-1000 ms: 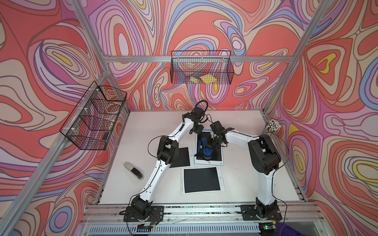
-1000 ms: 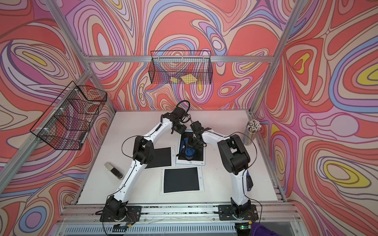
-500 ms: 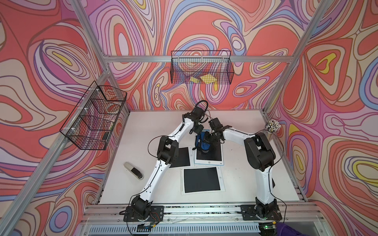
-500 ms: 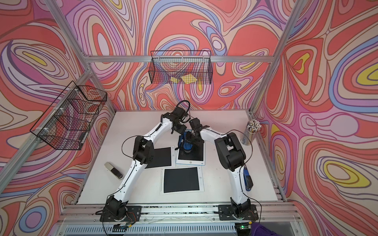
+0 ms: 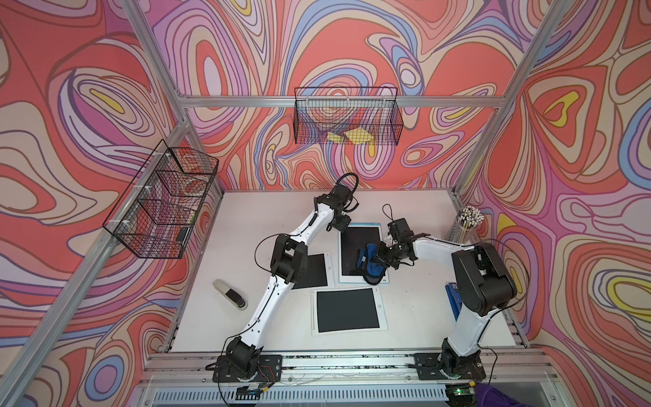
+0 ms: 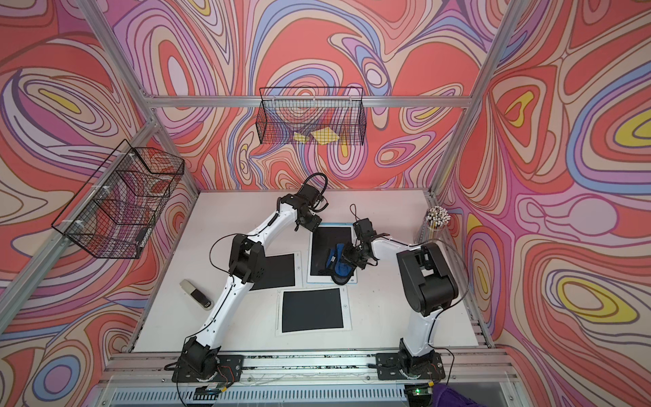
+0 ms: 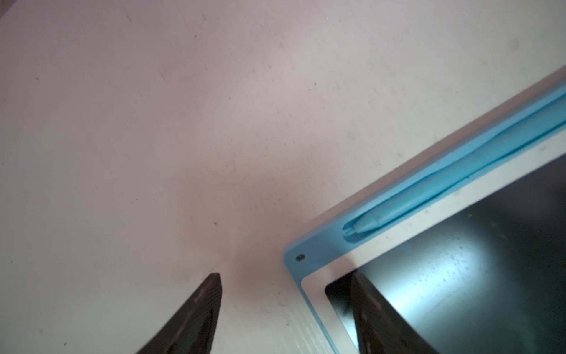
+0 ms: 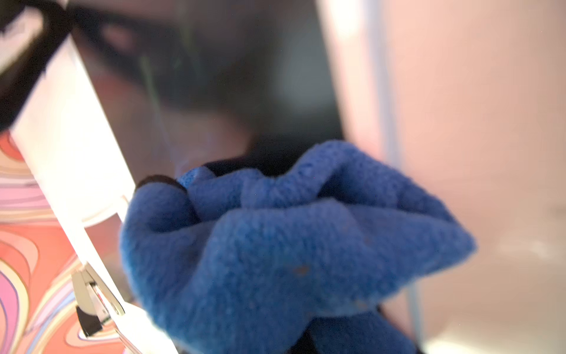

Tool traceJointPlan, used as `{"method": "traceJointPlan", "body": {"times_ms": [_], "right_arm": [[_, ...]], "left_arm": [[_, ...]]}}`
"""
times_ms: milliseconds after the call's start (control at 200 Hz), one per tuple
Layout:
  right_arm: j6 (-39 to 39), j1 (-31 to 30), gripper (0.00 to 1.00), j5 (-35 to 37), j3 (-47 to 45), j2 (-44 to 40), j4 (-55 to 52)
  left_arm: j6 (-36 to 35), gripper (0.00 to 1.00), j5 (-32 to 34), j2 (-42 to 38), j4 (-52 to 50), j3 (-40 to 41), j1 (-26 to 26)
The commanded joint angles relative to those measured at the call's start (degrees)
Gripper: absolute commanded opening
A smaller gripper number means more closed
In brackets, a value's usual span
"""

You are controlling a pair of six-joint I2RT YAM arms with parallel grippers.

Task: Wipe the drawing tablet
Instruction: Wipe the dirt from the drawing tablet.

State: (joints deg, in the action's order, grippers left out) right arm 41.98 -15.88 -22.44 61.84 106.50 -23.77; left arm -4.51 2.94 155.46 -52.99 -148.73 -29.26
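**Drawing tablet (image 5: 354, 239) lies mid-table with a blue cloth pressed on its screen**

The blue-framed tablet lies flat on the white table (image 5: 267, 218), behind the centre and between the ends of the two arms, as both top views show (image 6: 327, 243). The right gripper (image 5: 377, 256) is closed tight on a bunched blue cloth (image 5: 370, 264), which rests on the right half of the dark screen and spills over its near right corner. In the right wrist view the cloth (image 8: 275, 245) fills the foreground, with the glossy screen (image 8: 214, 76) behind it.

The left gripper (image 5: 341, 225) hangs at the tablet's far left corner with its jaws spread wide and nothing between them. In the left wrist view its two black fingers (image 7: 199, 312) straddle that corner: one is over bare table, the other over the edge of the screen (image 7: 459, 275). Whether either one touches cannot be told. A light-blue stylus (image 7: 428, 190) sits in the slot along the frame.

Two white-framed tablets lie nearer the front, one at the centre (image 5: 347, 310) and one partly under the left arm (image 5: 315, 271). A stapler (image 5: 230, 299) lies toward the table's left edge, and a cup of pencils (image 5: 468, 220) stands at the right edge.
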Motion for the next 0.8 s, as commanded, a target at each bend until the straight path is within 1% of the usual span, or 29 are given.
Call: {"method": "traceJointPlan", "body": {"times_ms": [0,120,220,295,351,391,451,591,676,791], "right_arm": [[-1.3,0.1,0.0,9.7,1.6,10.8,-14.2],[-1.1,-0.3,0.0,7.9,13.8,19.6,-14.5],[-0.6,-2.6,0.0,6.5,24.3,26.0,-16.1],[-0.8,-5.4,0.0,6.1,29.8,29.3,-18.2],[-0.9,-7.6,0.0,5.9,31.2,30.2,-19.1],[-0.7,-8.8,0.0,5.9,30.4,30.0,-18.9],[-0.4,-10.2,0.0,5.6,26.6,28.1,-17.3],[0.1,-10.7,0.0,4.9,12.7,20.5,-13.5],[-0.1,-9.0,0.0,6.2,5.9,15.2,-13.1],[0.7,-3.5,0.0,3.8,-0.1,8.5,-12.2]], "left_arm": [[-1.5,0.7,0.5,2.2,-7.0,2.5,0.0],[-1.4,0.7,0.4,2.2,-7.1,2.5,0.0],[-1.3,0.7,0.2,2.3,-7.0,2.5,0.1],[-1.4,0.7,0.3,2.3,-7.2,2.5,0.0],[-1.5,0.7,0.6,2.2,-7.3,2.5,0.1],[-1.6,0.7,0.7,2.2,-7.3,2.5,0.0],[-1.6,0.7,0.8,2.1,-7.3,2.5,0.1],[-1.7,0.7,0.8,2.0,-7.4,2.5,0.1],[-1.8,0.7,1.0,2.0,-7.4,2.5,0.1],[-1.8,0.7,1.0,2.0,-7.5,2.5,0.1]]}}
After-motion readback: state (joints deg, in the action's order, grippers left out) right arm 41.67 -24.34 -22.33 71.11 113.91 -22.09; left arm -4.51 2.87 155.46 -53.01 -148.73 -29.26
